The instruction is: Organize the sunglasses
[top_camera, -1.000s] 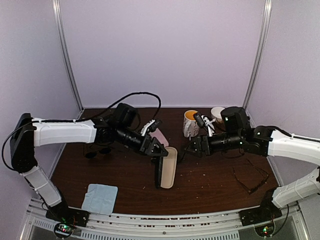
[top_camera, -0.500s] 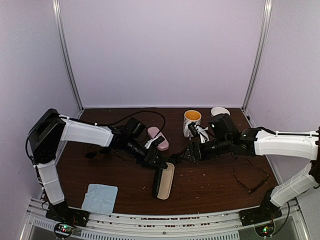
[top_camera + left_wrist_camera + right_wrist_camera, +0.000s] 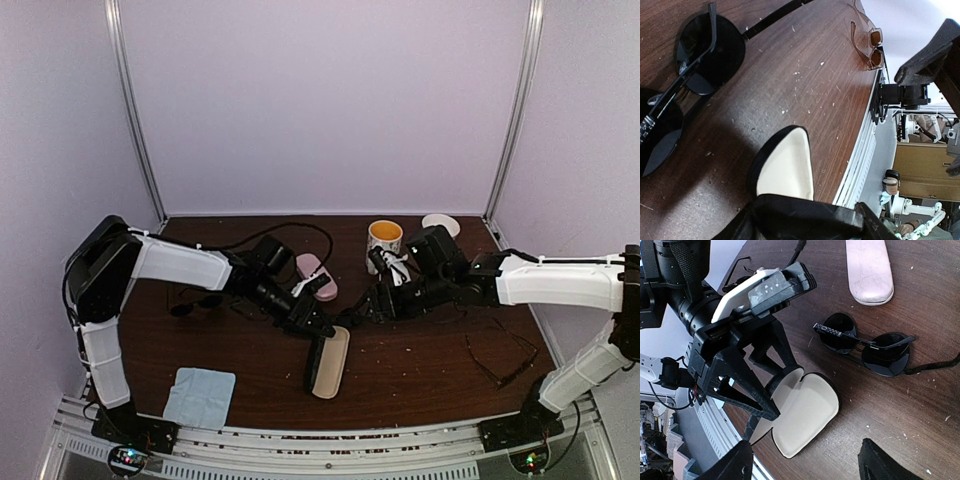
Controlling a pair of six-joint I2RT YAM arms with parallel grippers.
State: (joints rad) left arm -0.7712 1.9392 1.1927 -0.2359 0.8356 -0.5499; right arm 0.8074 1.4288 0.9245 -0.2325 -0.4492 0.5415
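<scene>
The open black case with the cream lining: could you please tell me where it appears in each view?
Top external: open black case, lower centre.
Left wrist: bottom centre.
Right wrist: lower centre.
Shared landmark: left gripper, gripping one end of it.

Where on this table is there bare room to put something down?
Bare wood lies between the blue cloth and the open case, and between that case and the thin glasses. The middle, around the pink case and black sunglasses, is crowded.
</scene>
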